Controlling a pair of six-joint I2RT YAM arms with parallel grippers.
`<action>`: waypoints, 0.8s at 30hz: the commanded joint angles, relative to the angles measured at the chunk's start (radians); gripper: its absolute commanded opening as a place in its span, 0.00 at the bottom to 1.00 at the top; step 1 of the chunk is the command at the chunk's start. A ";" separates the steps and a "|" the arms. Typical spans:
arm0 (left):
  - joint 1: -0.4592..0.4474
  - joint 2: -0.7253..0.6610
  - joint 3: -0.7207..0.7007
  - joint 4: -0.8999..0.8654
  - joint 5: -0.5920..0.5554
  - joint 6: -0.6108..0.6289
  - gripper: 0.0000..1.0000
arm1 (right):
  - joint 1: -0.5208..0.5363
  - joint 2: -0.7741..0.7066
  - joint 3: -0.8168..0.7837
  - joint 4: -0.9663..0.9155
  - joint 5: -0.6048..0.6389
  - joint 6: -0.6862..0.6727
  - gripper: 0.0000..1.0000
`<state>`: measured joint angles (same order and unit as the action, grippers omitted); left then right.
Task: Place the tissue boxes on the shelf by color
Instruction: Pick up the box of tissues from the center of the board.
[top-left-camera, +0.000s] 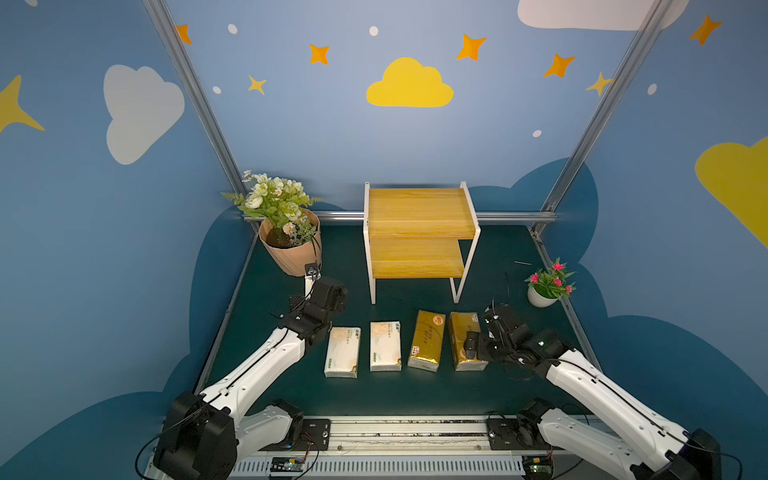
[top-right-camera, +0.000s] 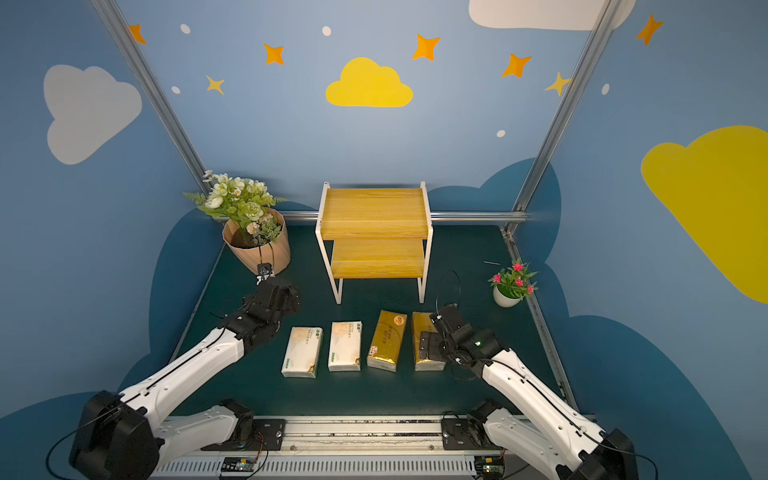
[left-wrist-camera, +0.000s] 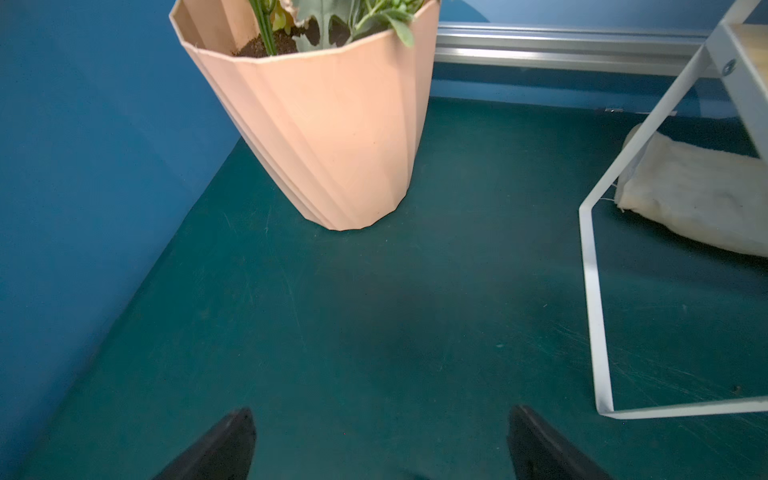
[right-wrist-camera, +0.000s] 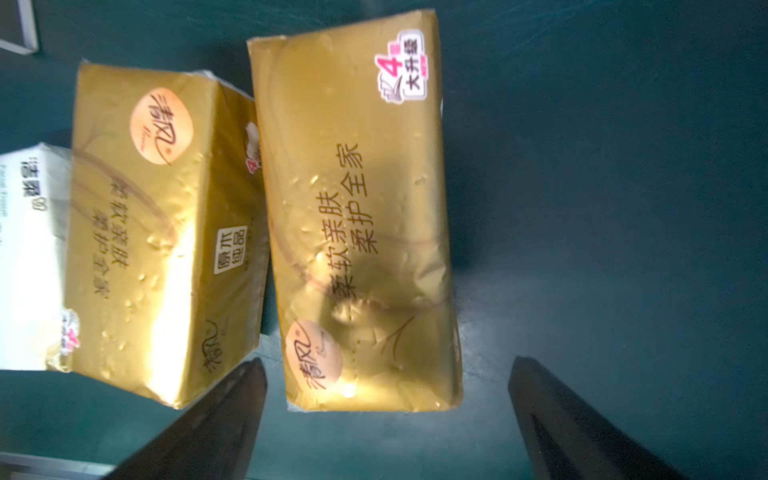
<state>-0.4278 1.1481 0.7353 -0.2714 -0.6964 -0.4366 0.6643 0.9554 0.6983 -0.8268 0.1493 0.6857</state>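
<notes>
— Reading the tissue boxes (top-left-camera: 384, 345)?
— Gold pack (right-wrist-camera: 357, 208) is showing "柔软亲肤 柔护全家" and a pink "4" sticker; all four are lying on the desk (top-left-camera: 291, 386) before the shelf (top-left-camera: 419, 208).
— Hands?
— Right hand (right-wrist-camera: 386, 361) is hovering open astride its end, holding nothing; left hand (left-wrist-camera: 380, 411) is gaping too.

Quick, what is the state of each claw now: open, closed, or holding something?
Left claw: open, holding nothing.
Right claw: open over a gold pack, holding nothing.
</notes>
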 joint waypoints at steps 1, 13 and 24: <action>-0.003 -0.008 0.012 -0.017 -0.031 -0.030 1.00 | 0.028 0.018 -0.018 -0.003 0.018 0.062 0.98; -0.009 -0.009 -0.006 -0.019 -0.035 -0.024 1.00 | 0.132 0.078 -0.020 0.038 0.096 0.077 0.98; -0.009 0.004 -0.002 0.018 -0.031 0.031 1.00 | 0.177 0.106 -0.080 0.105 0.160 0.119 0.98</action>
<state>-0.4351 1.1481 0.7345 -0.2737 -0.7155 -0.4320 0.8299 1.0584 0.6350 -0.7551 0.2779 0.7784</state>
